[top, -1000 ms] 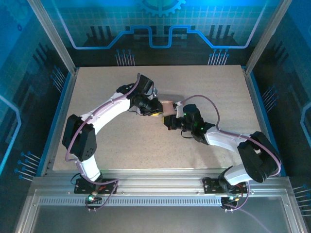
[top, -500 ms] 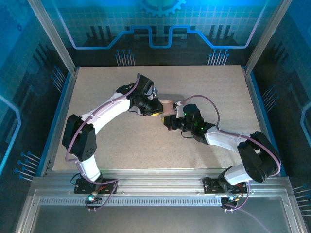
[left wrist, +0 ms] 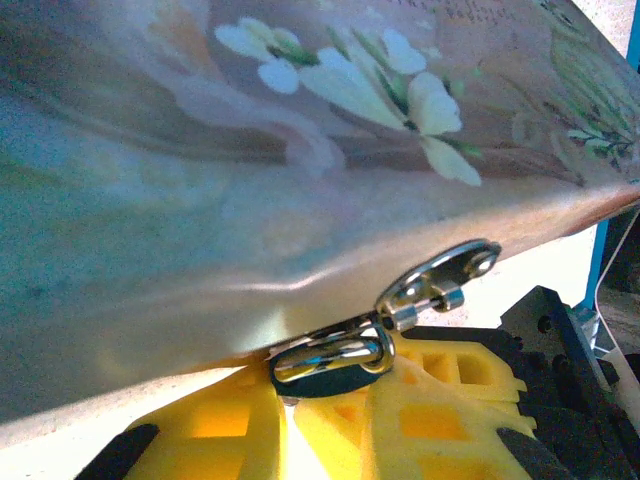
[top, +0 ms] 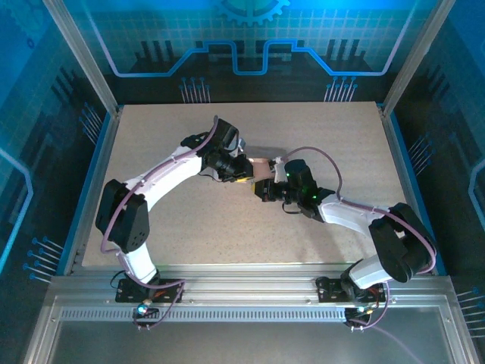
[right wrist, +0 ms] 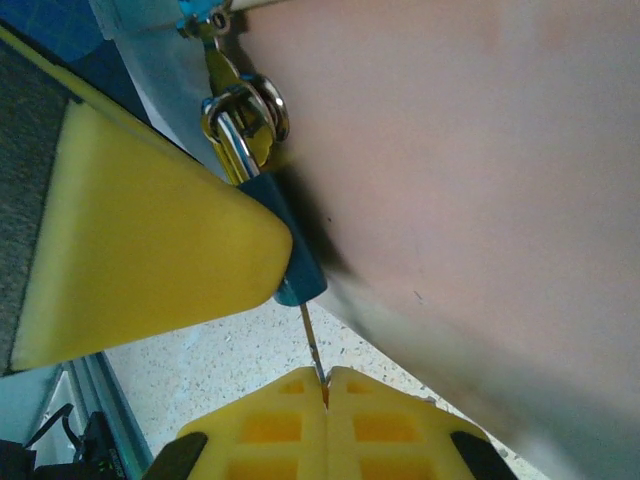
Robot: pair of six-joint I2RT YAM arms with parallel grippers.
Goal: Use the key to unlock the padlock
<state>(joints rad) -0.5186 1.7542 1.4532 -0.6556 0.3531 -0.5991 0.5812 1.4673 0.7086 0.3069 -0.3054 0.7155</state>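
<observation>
White arms (top: 163,176), black joints (top: 125,220), purple cables (top: 322,155)

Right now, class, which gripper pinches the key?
The right gripper, shut on the thin key; the left gripper clamps the teal padlock instead.

You won't find any lettering you can read here. On the flowered tin (left wrist: 200,150), a line of small print (left wrist: 480,10) runs along its upper edge in the left wrist view, but it is too blurred to make out.
</observation>
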